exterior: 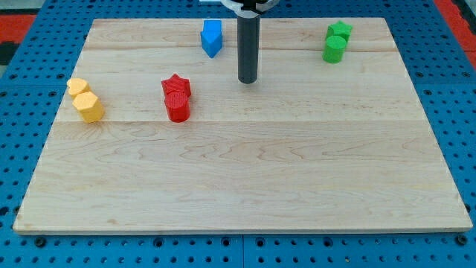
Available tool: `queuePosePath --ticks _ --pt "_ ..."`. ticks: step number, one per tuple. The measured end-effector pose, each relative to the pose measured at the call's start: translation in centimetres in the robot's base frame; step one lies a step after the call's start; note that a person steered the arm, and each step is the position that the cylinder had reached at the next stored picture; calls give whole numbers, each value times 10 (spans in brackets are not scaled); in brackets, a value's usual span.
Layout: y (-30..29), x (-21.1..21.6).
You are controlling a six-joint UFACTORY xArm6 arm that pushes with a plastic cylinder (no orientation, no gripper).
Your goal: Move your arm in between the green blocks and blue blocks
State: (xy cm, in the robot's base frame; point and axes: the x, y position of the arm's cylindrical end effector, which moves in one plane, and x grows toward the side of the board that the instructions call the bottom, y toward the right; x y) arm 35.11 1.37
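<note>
My tip (248, 80) rests on the wooden board (245, 179), holding and touching nothing. The rod stands upright, just right of the blue blocks (212, 37), which sit well apart from the green blocks (337, 42).

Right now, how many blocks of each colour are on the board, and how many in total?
Yellow: 2, the yellow blocks touching, at the view's left
Red: 2, the red blocks touching
Blue: 2, the blue blocks touching
Green: 2, the green blocks touching, at the view's top right
Total: 8
My tip stands right of the blue blocks, touching none.
</note>
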Motion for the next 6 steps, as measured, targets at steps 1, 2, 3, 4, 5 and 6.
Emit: queuePosePath --ticks 1,2,3,4,5,6 --pt "0 0" --pt "4 0" --pt "6 -5" --pt "23 -28" --pt "37 -51" --pt "44 -71"
